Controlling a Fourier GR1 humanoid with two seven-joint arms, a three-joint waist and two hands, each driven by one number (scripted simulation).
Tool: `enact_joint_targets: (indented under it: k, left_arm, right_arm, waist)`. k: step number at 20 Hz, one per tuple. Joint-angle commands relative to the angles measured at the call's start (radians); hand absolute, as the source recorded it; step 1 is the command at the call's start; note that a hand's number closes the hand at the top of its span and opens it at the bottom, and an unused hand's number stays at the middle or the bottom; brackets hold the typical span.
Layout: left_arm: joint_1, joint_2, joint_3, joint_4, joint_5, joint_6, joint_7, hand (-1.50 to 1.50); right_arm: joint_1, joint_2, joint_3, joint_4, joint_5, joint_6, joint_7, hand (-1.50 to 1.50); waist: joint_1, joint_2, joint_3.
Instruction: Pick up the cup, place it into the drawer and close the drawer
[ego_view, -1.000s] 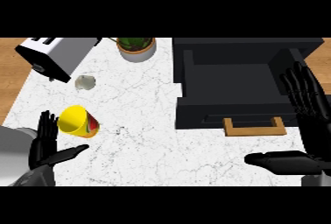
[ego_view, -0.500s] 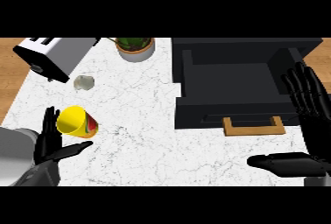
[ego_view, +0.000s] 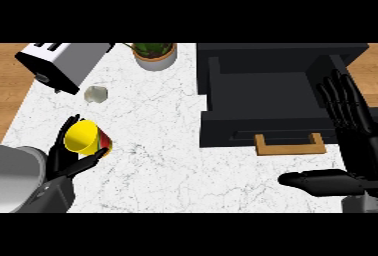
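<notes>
Marble counter (ego_view: 162, 150), yellow cup (ego_view: 83, 137) between left hand (ego_view: 65, 162) fingers (ego_view: 68, 129)

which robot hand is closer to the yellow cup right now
Left. The left robot hand is right at the yellow cup, fingers starting to wrap its sides. The right robot hand is far across the counter, open beside the open drawer.

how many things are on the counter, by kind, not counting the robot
cup: 1
toaster: 1
potted plant: 1
small pale crumpled object: 1
open drawer unit: 1
total: 5
</notes>
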Motion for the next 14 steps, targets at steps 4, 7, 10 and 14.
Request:
enact_joint_targets:
  k: [4, 7, 10, 14]
  left_arm:
    - [-0.01, -0.014, -0.006, -0.014, 0.014, -0.205, -0.05, 1.5]
    - [-0.001, -0.029, -0.003, -0.034, 0.029, -0.257, -0.063, 1.5]
    - [-0.016, -0.025, -0.001, -0.056, 0.033, -0.247, -0.077, 1.5]
    - [0.033, -0.059, -0.008, -0.076, 0.031, -0.227, -0.135, 1.5]
  right_arm:
    - [0.007, -0.004, 0.002, -0.024, -0.009, 0.008, 0.011, -1.5]
    - [0.041, 0.0, 0.002, -0.027, -0.005, 0.009, 0.002, -1.5]
    - [0.023, 0.001, 0.0, -0.007, 0.004, 0.003, -0.001, -1.5]
    - [-0.043, -0.027, -0.029, 0.025, -0.007, 0.005, 0.027, -1.5]
  waist:
    - [-0.006, -0.001, 0.0]
    - [-0.006, -0.002, 0.0]
    - [-0.004, 0.0, 0.0]
    - [0.01, -0.002, 0.001]
